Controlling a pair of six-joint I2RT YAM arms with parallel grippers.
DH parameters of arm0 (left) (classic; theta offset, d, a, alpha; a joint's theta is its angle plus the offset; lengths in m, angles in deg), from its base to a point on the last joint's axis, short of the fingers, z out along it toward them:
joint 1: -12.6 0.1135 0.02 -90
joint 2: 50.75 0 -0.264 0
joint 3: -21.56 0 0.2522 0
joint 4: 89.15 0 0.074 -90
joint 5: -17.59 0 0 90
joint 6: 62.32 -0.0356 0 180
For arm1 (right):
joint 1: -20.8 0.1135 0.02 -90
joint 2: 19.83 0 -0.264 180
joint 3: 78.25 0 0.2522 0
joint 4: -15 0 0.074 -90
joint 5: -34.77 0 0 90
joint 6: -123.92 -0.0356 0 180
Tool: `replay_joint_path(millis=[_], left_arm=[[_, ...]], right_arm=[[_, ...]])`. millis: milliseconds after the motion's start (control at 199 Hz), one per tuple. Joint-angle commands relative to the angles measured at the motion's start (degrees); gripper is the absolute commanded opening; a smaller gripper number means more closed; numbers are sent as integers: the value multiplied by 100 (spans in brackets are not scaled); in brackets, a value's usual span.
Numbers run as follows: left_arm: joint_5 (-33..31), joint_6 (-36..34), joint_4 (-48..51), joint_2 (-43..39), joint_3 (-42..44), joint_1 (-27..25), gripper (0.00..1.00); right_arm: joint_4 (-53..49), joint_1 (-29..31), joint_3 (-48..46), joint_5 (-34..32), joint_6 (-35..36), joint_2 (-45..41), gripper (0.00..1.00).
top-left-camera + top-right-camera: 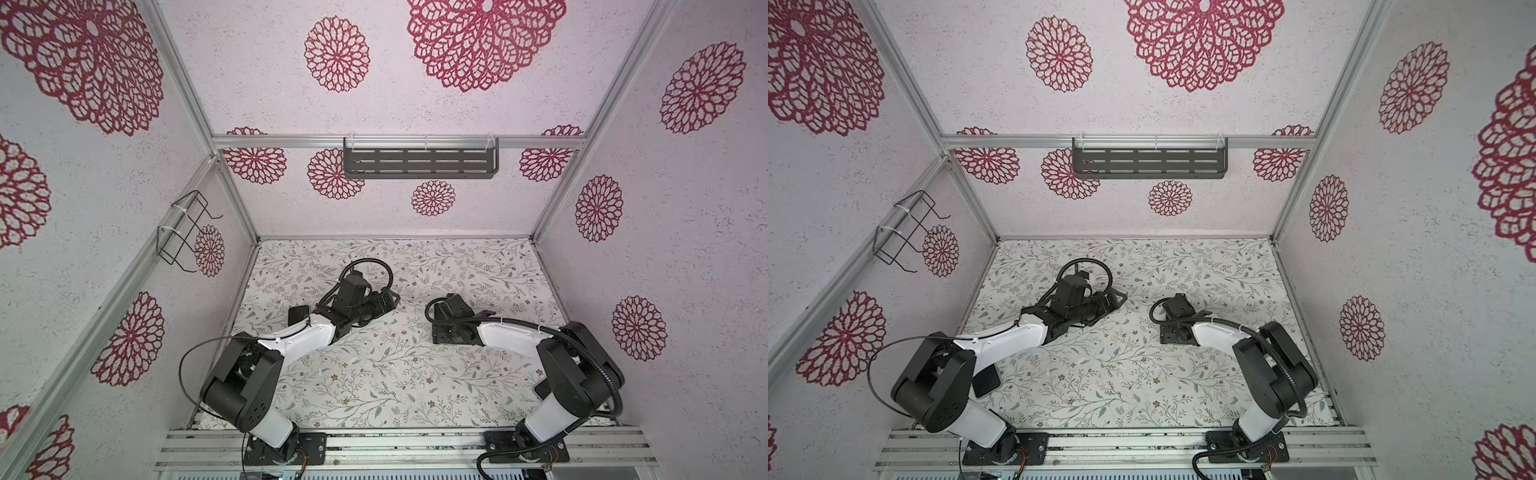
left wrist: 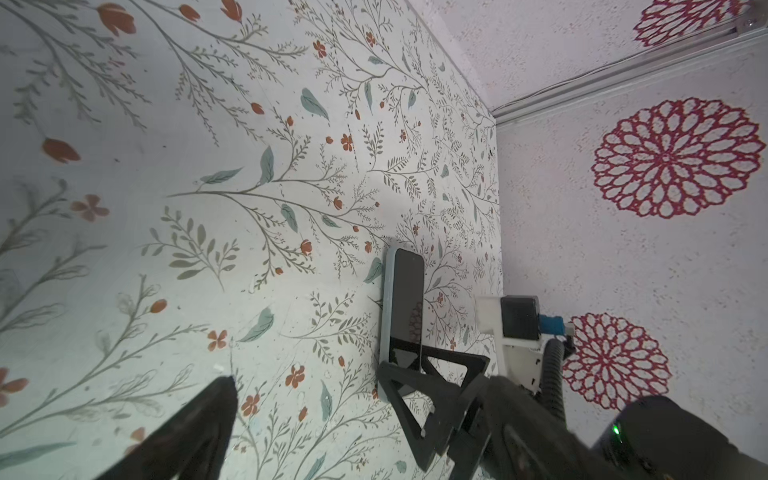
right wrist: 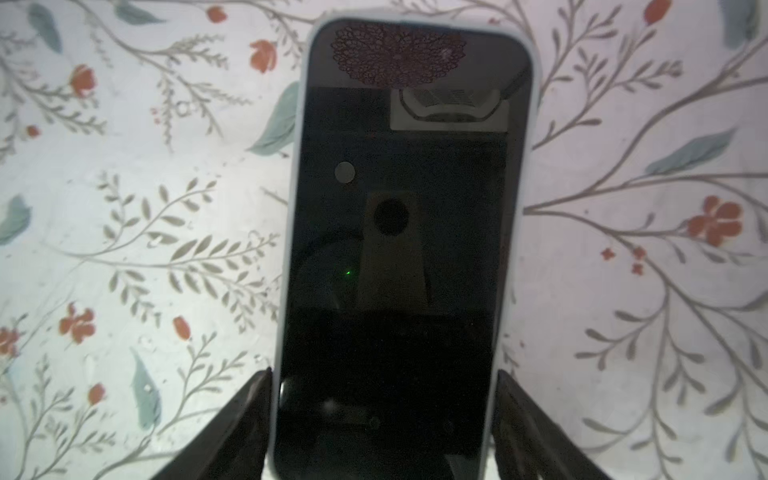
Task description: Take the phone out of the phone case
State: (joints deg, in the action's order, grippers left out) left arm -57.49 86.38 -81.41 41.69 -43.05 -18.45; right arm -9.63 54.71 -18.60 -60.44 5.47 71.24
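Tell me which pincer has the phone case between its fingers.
The right pincer: its fingers sit against both long sides of the phone case, near one end. The left pincer stands wide open with nothing between its fingers.

Both top views are bright and diffusely lit, with only soft, faint shadows under the arms (image 1: 299, 336) on the floral surface (image 1: 374, 374); frame rails (image 1: 606, 104) splay toward the edges; the right wrist view is soft, the phone (image 3: 399, 332) screen mirroring dim reflections; one finger (image 2: 195, 432) of the left hand (image 2: 307, 378) is blurred.

Red-flowered walls (image 1: 374, 216), leafy floor (image 1: 374, 374), perhaps papered
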Motion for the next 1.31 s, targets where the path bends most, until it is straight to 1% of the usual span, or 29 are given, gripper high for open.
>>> replay_joint_path(millis=[0, 120, 286, 381, 542, 728, 763, 818, 883, 949, 1014, 1084, 1300], left_arm=[[293, 367, -571, 309, -153, -76, 97], [452, 543, -749, 611, -233, -163, 98], [515, 651, -712, 906, -416, -325, 98], [597, 810, -767, 1099, -443, -384, 98], [681, 1068, -971, 1374, -411, -479, 99], [529, 1171, -1091, 1298, -270, -498, 100], [457, 1162, -1042, 1240, -245, -505, 100], [281, 1130, -941, 1085, -174, -499, 100], [-18, 1007, -740, 825, -103, -499, 99], [-277, 827, -426, 559, -96, -494, 98], [-490, 708, -178, 338, -92, -490, 97], [-652, 620, -9, 130, -67, -466, 97], [-824, 499, 224, -209, 83, -389, 97]], right_arm=[[767, 45, -211, 588, 377, -457, 49], [1193, 54, -481, 903, 454, -680, 48], [1678, 56, -716, 1297, 454, -843, 47], [1790, 54, -762, 1295, 450, -871, 46], [1654, 54, -704, 1262, 494, -750, 45], [1413, 61, -620, 1080, 565, -611, 45], [1319, 63, -573, 1011, 584, -570, 49], [1111, 63, -454, 902, 586, -501, 65], [894, 95, -303, 850, 614, -438, 81], [785, 208, -167, 753, 533, -368, 91], [703, 371, 0, 718, 515, -247, 96], [419, 568, 277, 404, 469, -14, 98], [-850, 840, 1237, -695, 315, 981, 99]])
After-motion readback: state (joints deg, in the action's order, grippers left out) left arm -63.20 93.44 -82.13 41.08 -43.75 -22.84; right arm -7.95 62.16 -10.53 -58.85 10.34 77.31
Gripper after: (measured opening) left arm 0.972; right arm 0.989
